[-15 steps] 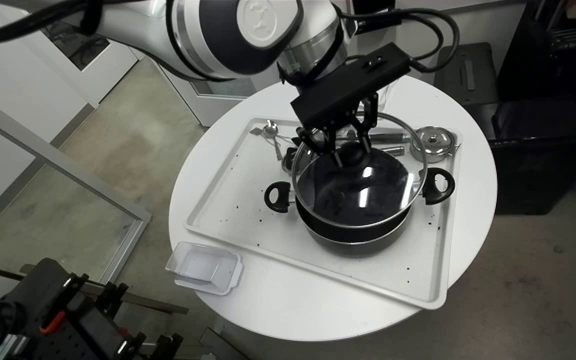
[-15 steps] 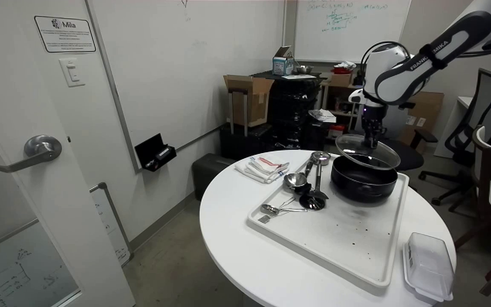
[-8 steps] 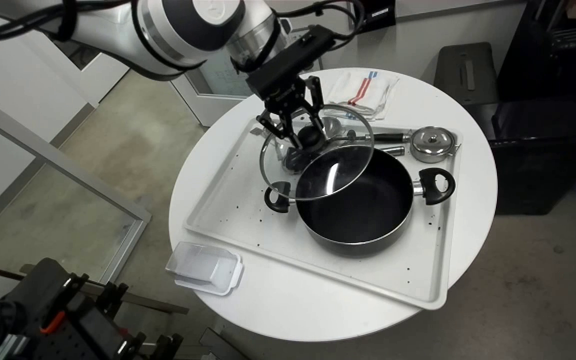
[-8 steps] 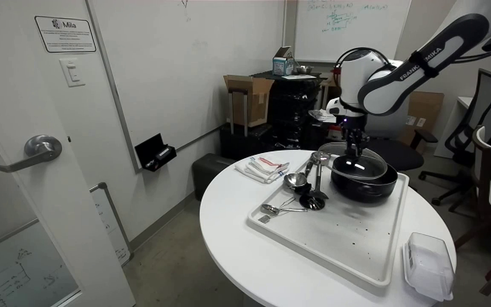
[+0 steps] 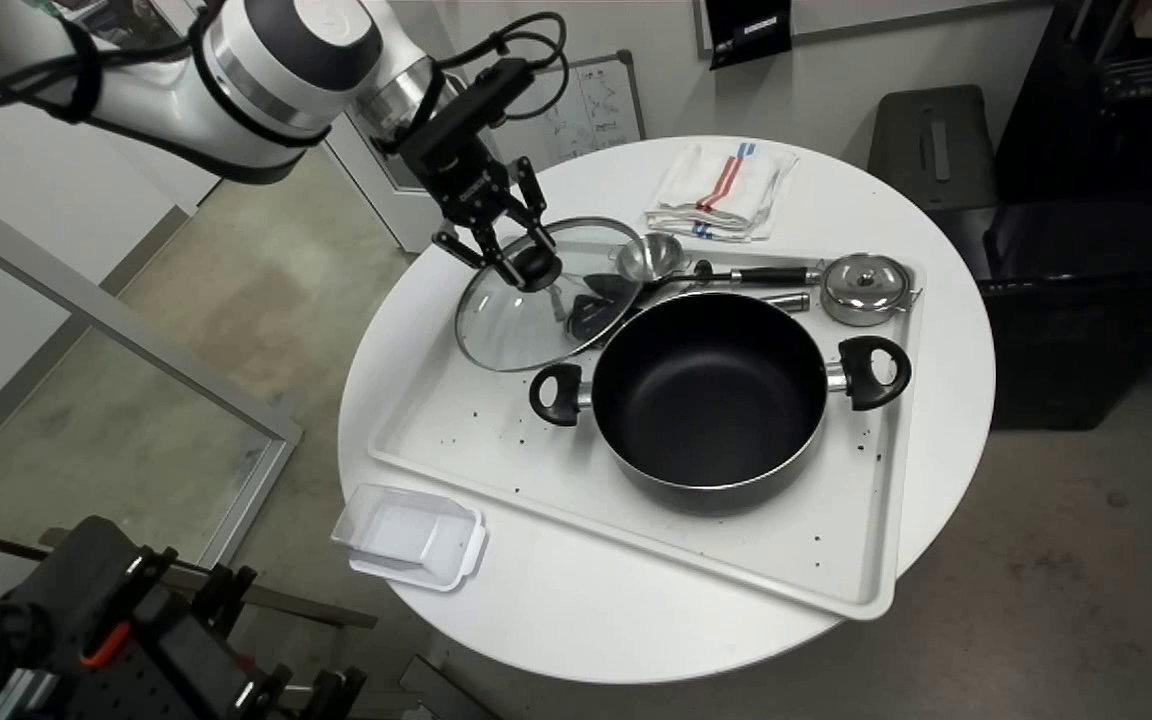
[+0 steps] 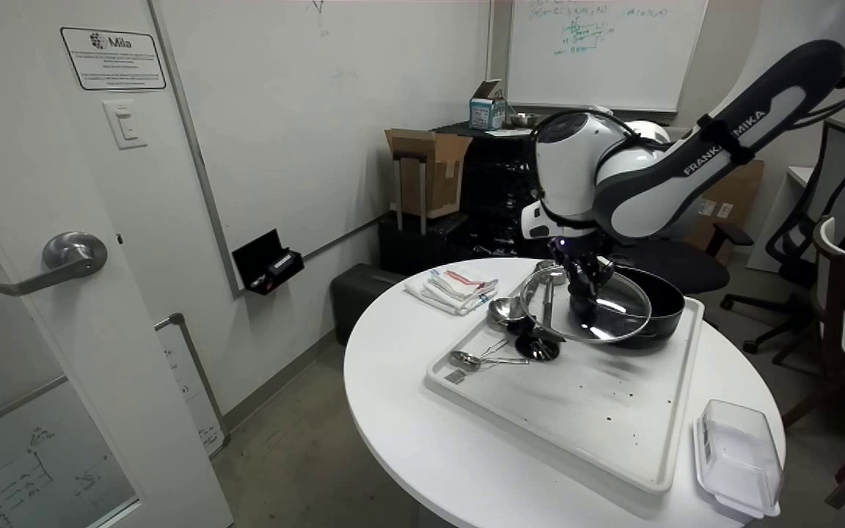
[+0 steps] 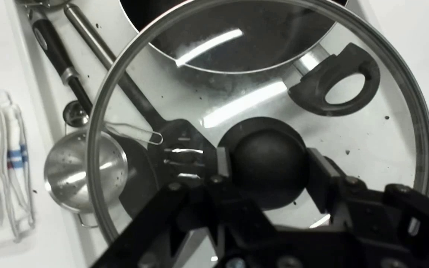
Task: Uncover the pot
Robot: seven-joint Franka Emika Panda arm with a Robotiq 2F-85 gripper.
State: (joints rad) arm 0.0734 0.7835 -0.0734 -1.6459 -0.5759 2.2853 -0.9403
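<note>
The large black pot [image 5: 711, 400] stands open on the tray, its dark inside bare in an exterior view. It also shows in an exterior view behind the lid [image 6: 670, 312] and at the top of the wrist view [image 7: 145, 9]. My gripper [image 5: 530, 262] is shut on the black round knob [image 7: 270, 167] of the glass lid [image 5: 506, 325]. The lid is tilted and held above the utensils, beside the pot's near-side handle [image 5: 558, 395]. In the wrist view the fingers [image 7: 266, 163] press both sides of the knob, and the lid overlaps part of the pot in sight.
A white tray [image 5: 636, 540] carries a silver strainer [image 5: 650, 258], a black slotted turner [image 7: 184, 149], other utensils and a small lidded silver pot [image 5: 866, 285]. A folded cloth [image 5: 721, 190] and a clear plastic container [image 5: 411, 535] lie on the round white table [image 5: 616, 620].
The gripper has carried the lid sideways from above the pot to over the utensils, and it appears lower. The pot and the other things have not moved.
</note>
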